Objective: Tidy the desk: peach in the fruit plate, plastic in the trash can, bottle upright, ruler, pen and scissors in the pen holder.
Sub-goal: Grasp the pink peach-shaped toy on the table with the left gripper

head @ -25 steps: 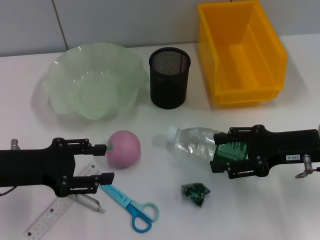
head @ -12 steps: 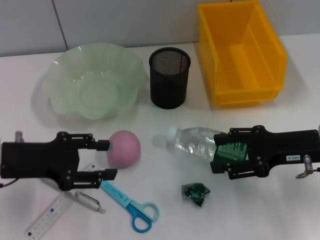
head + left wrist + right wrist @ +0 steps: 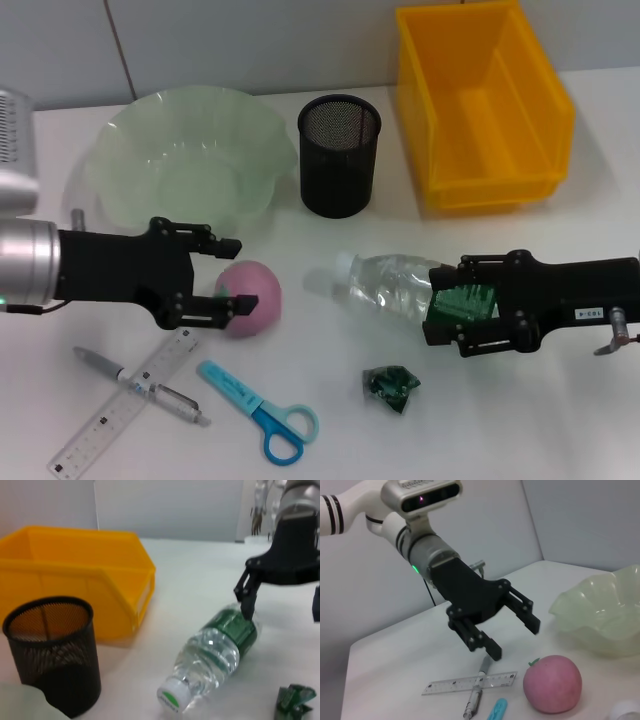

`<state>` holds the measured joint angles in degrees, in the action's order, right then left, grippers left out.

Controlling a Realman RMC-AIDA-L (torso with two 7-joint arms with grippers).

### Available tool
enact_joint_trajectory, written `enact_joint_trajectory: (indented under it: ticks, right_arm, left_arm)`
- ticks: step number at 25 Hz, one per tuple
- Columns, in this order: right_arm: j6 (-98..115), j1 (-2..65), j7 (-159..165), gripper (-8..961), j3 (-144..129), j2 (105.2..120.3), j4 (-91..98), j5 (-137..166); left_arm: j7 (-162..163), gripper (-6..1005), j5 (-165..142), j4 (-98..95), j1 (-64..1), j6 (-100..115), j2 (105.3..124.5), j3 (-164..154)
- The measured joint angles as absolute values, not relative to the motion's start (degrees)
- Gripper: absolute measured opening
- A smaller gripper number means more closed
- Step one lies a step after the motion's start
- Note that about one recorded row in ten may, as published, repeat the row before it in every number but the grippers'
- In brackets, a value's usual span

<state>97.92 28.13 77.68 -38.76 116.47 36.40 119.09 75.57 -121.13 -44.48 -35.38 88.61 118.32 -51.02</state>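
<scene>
Two grippers in my head view. The bottle (image 3: 400,287) lies on its side on the white table (image 3: 560,420), long axis running across, white cap toward my left, green-labelled base below the right gripper (image 3: 432,318), whose jaws are spread above it. My left gripper (image 3: 238,272) is spread wide by the peach (image 3: 250,297), beside the green fruit plate (image 3: 185,160). A grey wall stands behind the yellow bin (image 3: 480,105).

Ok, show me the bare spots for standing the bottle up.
Free: the table between holder, bin and bottle; also the near edge right of the plastic. Crowded: near left, with peach, ruler, pen, scissors and left pincer.
</scene>
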Motion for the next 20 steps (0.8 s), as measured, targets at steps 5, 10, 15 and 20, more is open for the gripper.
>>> enact_joint_trajectory:
  ticks: [5,10,15,20]
  right_arm:
    - [97.99,28.1,77.74,790,-38.76,116.42,36.83,119.1]
    - [98.01,28.15,77.76,789,-38.76,116.26,37.0,119.09]
    - [98.0,28.14,77.78,789,-38.75,116.08,37.07,119.4]
    - [98.0,28.2,77.79,790,-38.76,116.08,37.17,119.67]
  left_arm:
    - [77.14,685,-121.47,-44.28,-35.81,82.72,118.57,-57.44]
    - [79.88,683,-121.47,-43.86,-36.02,76.3,118.69,-63.31]
    - [80.38,682,-121.43,-42.01,-36.8,73.53,118.69,-64.23]
    - [81.49,681,-121.37,-41.79,-36.81,71.3,118.77,-65.52]
